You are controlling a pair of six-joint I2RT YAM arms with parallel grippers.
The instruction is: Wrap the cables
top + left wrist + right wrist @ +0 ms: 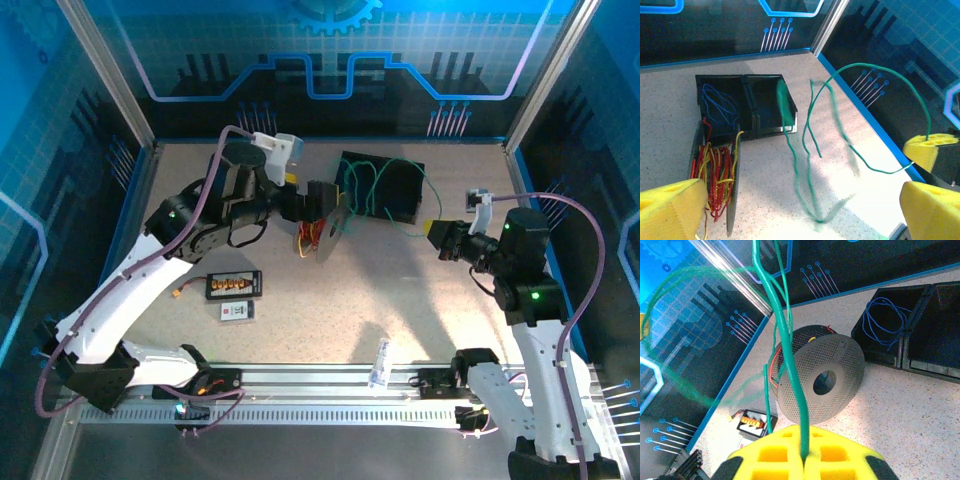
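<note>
At the near edge a metal rail (300,378) runs across the table (400,300), and just beyond it on the left a small black board (233,286) with orange connectors lies flat. Farther in, on the right, the right gripper (804,460) is seen with its yellow pads pressed together, pinching a green cable (790,355) that rises from between them. From the left wrist view this cable is seen to arc up from the pads and over towards the middle of the table, where more green strands are spread, some of them blurred. In the middle, the left gripper (802,202) is held with its yellow pads spread wide apart and nothing between them; it is pointed towards the far right. Just below and left of it a perforated spool (820,382) is standing on its edge, wound with red and yellow cables (715,175). Farthest off, two black bins (765,105) are set side by side, touching; a loose coil of blue cables (720,105) is lying in the left one, and in the top view green strands are draped across them.
</note>
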